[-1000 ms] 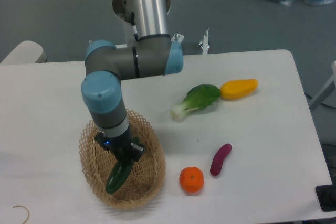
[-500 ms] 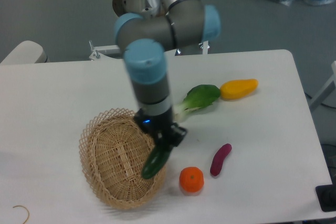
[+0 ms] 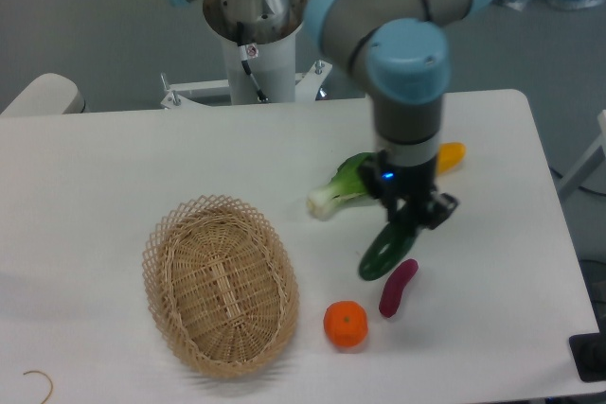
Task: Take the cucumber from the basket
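Note:
The dark green cucumber (image 3: 383,248) hangs tilted above the table, right of the basket and just over the purple piece. My gripper (image 3: 409,216) is shut on its upper end. The tan wicker basket (image 3: 219,281) sits at the front left with nothing in it. The arm hides part of the yellow vegetable behind it.
A bok choy (image 3: 343,184) lies left of the gripper. A yellow vegetable (image 3: 451,154) peeks out behind the arm. A purple piece (image 3: 398,287) and an orange (image 3: 346,324) lie near the front. The robot base (image 3: 251,35) stands at the back.
The arm has swung right, carrying the cucumber out of the basket, over its rim, to a spot above the purple piece. The basket now holds nothing.

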Tool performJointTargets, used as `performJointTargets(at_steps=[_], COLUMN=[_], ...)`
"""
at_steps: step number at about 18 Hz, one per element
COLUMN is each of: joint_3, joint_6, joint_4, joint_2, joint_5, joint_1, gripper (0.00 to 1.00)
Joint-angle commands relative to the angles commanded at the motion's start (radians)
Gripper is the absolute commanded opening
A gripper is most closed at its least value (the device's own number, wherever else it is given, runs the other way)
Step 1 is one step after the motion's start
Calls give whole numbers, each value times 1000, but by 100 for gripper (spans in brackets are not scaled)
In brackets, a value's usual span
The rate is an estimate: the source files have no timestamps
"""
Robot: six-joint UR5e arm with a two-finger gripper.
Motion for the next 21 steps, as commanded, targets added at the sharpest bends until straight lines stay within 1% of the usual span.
performJointTargets(at_steps=[4,6,10,21], joint_3=[3,0,-2,-5], joint_6=[14,29,32,32], joint_4=[-2,-14,-28,-26], joint_2=[-3,-2,6,8], joint_5=[-11,-17,-34,-35], joint_1=[25,31,31,31], gripper=[43,43,43,43])
